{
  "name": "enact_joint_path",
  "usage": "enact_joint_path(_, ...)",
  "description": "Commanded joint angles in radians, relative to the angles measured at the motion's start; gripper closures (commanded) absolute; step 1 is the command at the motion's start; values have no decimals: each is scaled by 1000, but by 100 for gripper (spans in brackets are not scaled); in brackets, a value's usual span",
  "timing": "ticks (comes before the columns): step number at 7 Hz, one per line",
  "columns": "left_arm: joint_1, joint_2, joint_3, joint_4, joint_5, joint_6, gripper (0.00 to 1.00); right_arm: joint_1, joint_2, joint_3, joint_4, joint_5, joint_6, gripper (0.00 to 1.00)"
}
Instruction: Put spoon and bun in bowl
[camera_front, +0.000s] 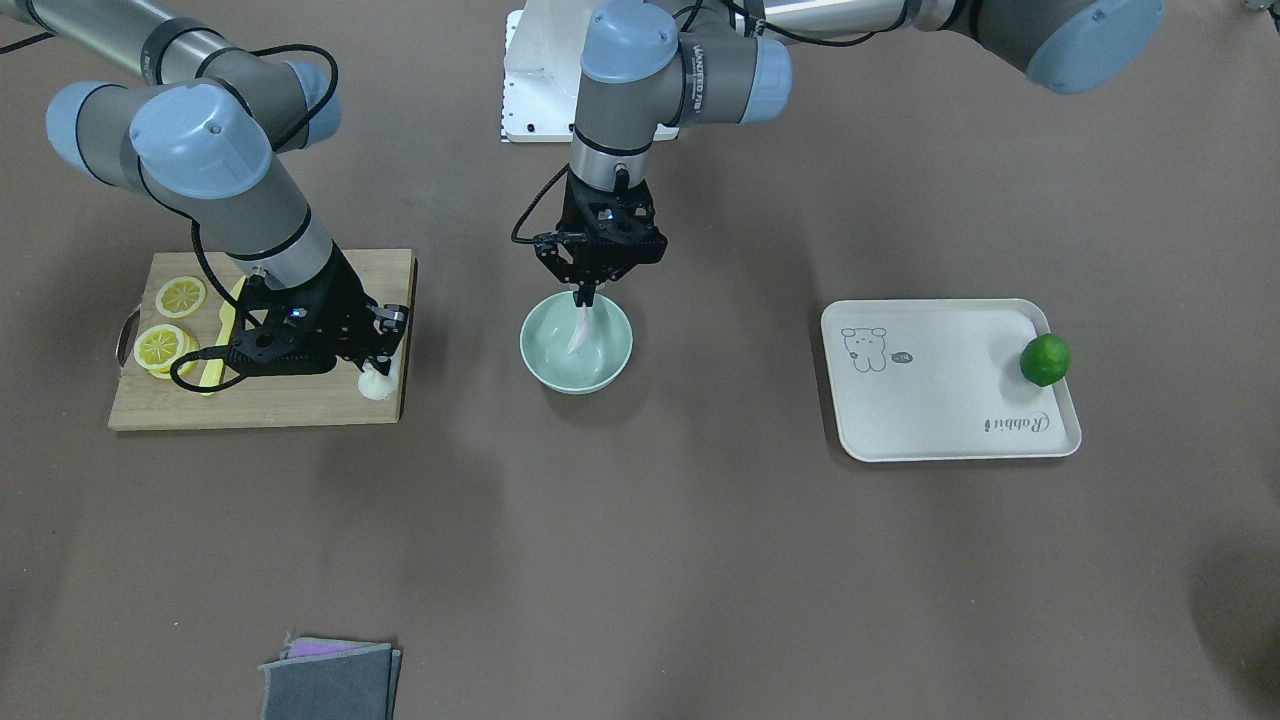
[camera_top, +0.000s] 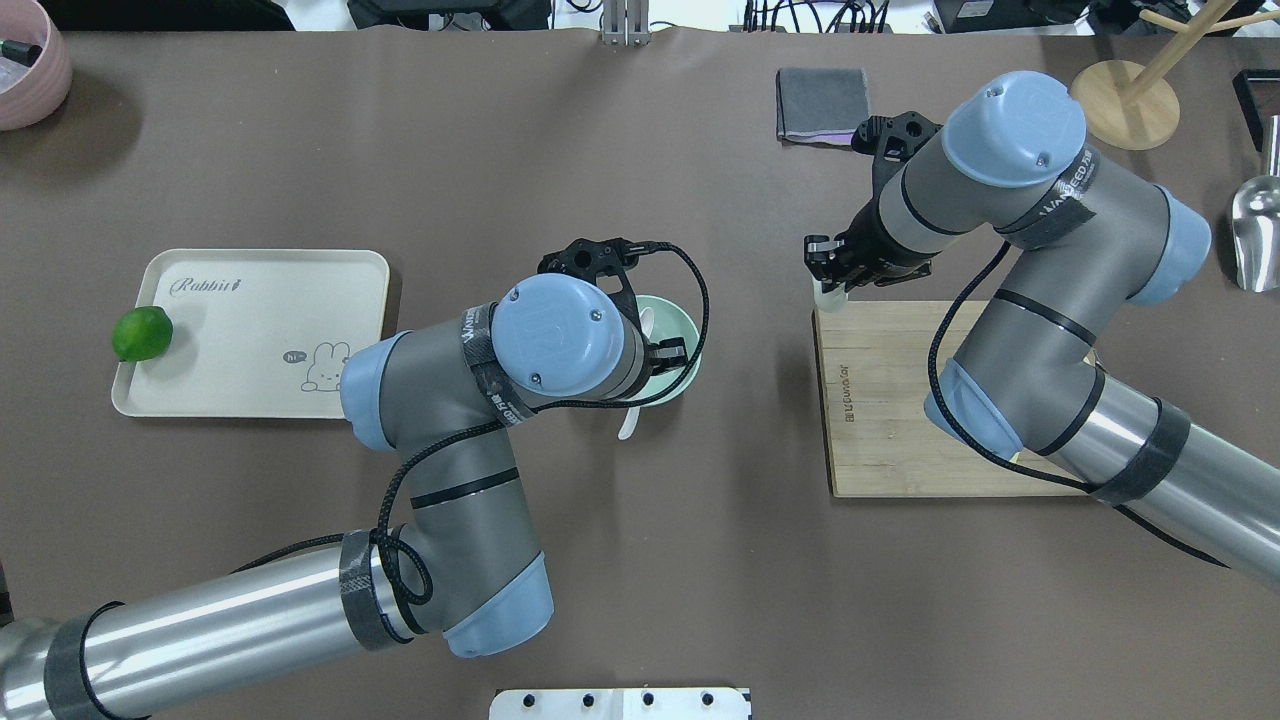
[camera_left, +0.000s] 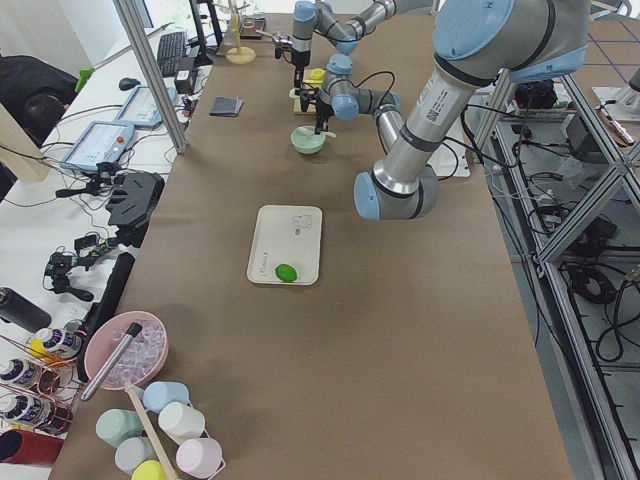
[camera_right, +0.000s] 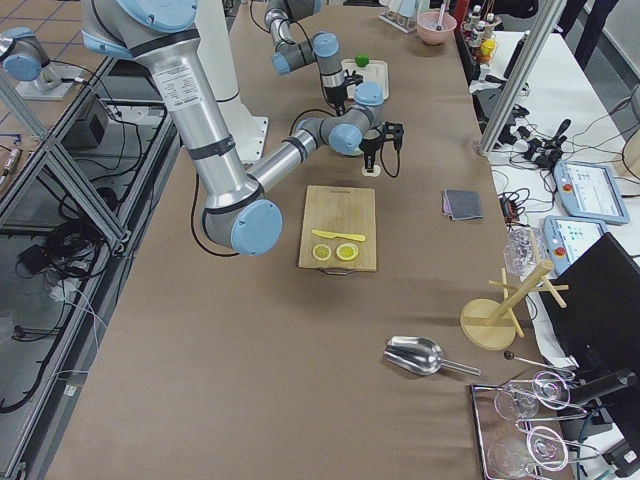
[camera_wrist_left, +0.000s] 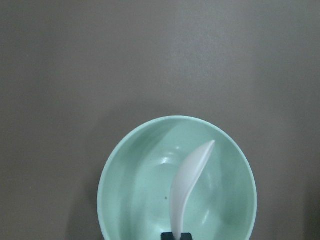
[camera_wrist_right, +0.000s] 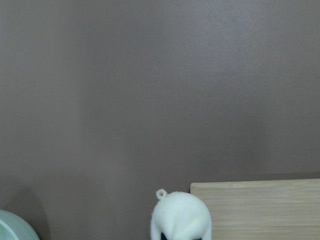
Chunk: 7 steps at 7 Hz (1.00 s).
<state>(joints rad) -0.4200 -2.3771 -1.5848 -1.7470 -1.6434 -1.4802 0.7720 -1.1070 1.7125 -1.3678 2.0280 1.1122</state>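
The pale mint-green bowl (camera_front: 540, 362) stands mid-table and shows in the lower middle of the left wrist view (camera_wrist_left: 116, 165). My left gripper (camera_front: 584, 296) is shut on the handle of the white spoon (camera_front: 579, 332), which hangs scoop-down inside the bowl; the left wrist view shows the spoon (camera_wrist_left: 188, 182) over the bowl's hollow. The white bun (camera_front: 374, 384) is at the corner of the wooden cutting board (camera_front: 260, 405) nearest the bowl. My right gripper (camera_front: 380, 368) is shut on the bun (camera_wrist_right: 181, 216). I cannot tell whether the bun is lifted off the board.
Lemon slices (camera_front: 180, 296) and a yellow plastic knife (camera_front: 222, 330) lie on the board under the right arm. A beige tray (camera_front: 940, 400) holds a green lime (camera_front: 1045, 360). A folded grey cloth (camera_front: 330, 680) lies at the table's front edge.
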Motion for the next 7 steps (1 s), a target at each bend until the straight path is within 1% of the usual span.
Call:
enact_joint_path(1,6,-5,8,4,8,1,67,-5,10,-4,1,-2,2,100)
enact_joint_path(2,6,-4,26,3,83,5,3,-6,15,-4,3,-2,2,100)
enact_joint_path(3,4,1,25,3,109,20,2,-16,33,-4,1,-3,2,100)
enact_joint_path(4,-43,16,-12,6,102,96,2,-28,67,-4,-2,-5,5,100)
enact_joint_path(5,-98,104,-103,4,44,224,2,-55,106,-4,-13,-24,44,100)
enact_joint_path(6,-179,190,-186,4,-35,289,2,-80,136,-5,-16,-52,60,100)
enact_joint_path(7,-245,264,-242,3,-85,384,2,-114,166,-4,-16,-80,86,100)
